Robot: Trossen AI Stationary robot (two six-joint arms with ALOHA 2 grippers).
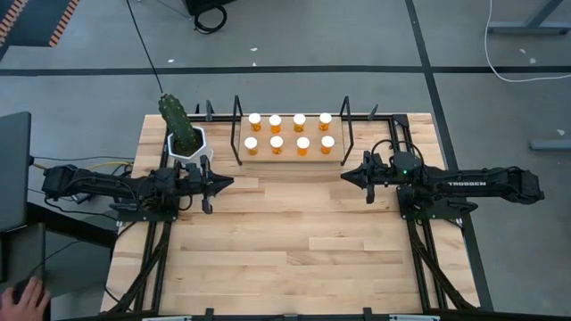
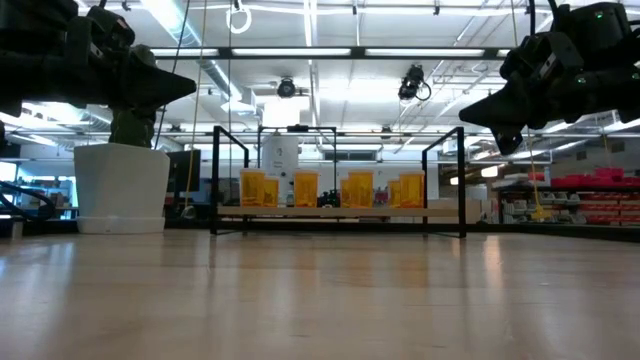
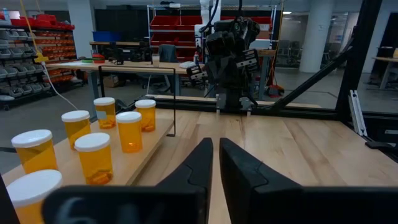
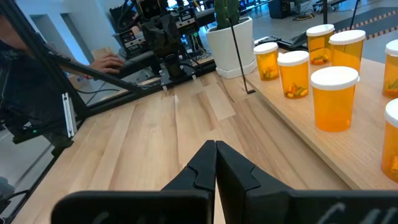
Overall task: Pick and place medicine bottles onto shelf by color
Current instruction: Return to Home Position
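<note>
Several orange medicine bottles with white caps stand upright in two rows on the light-wood shelf at the far middle of the table; they also show in the low view. My left gripper hovers shut near the shelf's left end, pointing level toward the table's right. My right gripper hovers shut near the shelf's right end, pointing toward the table's left. In the wrist views both grippers hold nothing, with bottles off to one side.
A white hexagonal pot with a cactus stands left of the shelf, close to my left gripper. Black wire uprights frame the shelf's ends. The wide wooden table top stretches toward the near edge. A person's hand shows off the table's left.
</note>
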